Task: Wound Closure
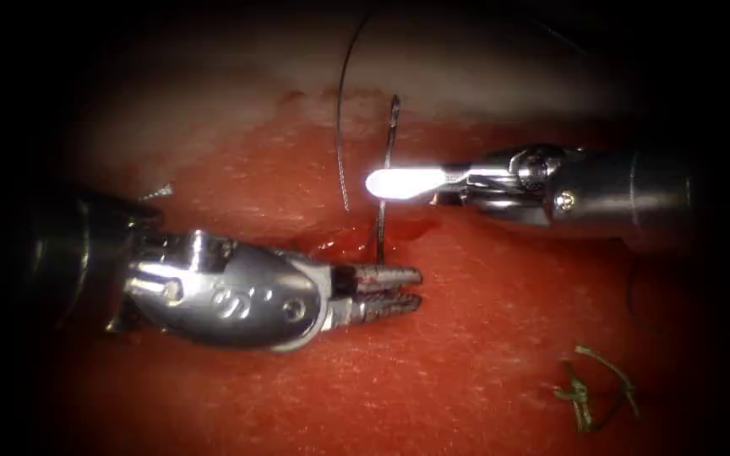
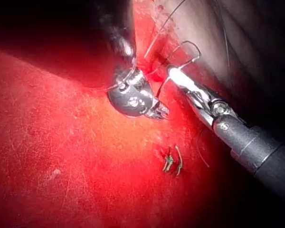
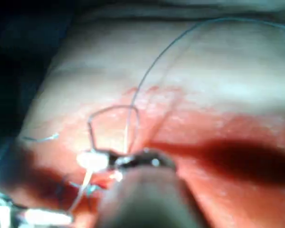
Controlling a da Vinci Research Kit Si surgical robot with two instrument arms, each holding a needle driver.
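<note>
My right tool (image 1: 394, 182) comes in from the right of the endoscope frame with its jaws closed on the needle (image 1: 386, 169), gripping it about midway along its curve. The needle stands nearly upright at frame centre, its upper end free above my jaws and its lower end past the cut (image 1: 373, 245), where red fluid (image 1: 340, 249) pools, at my left tool's jaws; I judge that end is out of the tissue (image 1: 483, 338). A mid-curve grip gives me control of the arc without blocking either end. My left tool (image 1: 407, 290) lies low in the centre-left of the frame, jaws slightly parted with the needle's lower end between them, tips just below the cut. The thread (image 1: 341, 127) arcs up toward the top of the frame, left of the needle. Cut ends (image 1: 589, 388) lie at lower right, well apart. Open tissue below and right leaves room; the pale edge up top is close.
</note>
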